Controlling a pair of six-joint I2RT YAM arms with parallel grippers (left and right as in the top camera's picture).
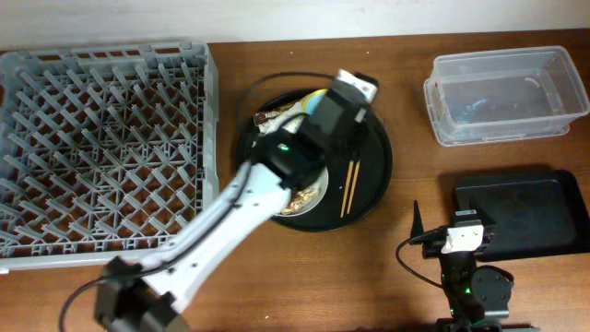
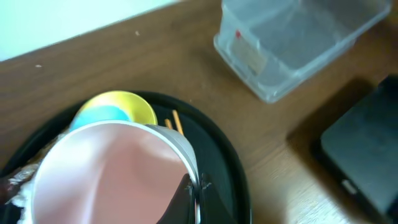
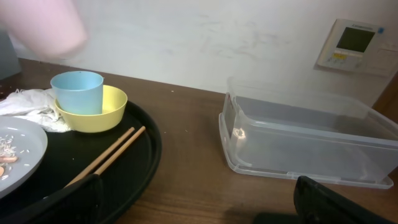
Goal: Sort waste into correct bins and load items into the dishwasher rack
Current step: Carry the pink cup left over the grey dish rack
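Note:
My left gripper (image 2: 198, 188) is shut on the rim of the pink cup (image 2: 106, 174), one finger inside and one outside, and holds it above the round black tray (image 1: 373, 175). Under it, the light blue cup (image 3: 78, 91) stands in the yellow bowl (image 3: 107, 112). The chopsticks (image 3: 107, 154) lie on the tray to the right of the grey-green dish (image 3: 18, 149), which holds rice and scraps. A white napkin (image 3: 28, 102) and a brown wrapper (image 1: 272, 117) lie by the bowl. My right gripper (image 3: 199, 205) stands open and empty, low over the table.
The dishwasher rack (image 1: 101, 148) fills the left of the table. The clear tub (image 1: 502, 97) stands at the back right. The shallow black tray (image 1: 525, 217) lies in front of it, beside my right gripper (image 1: 461, 235).

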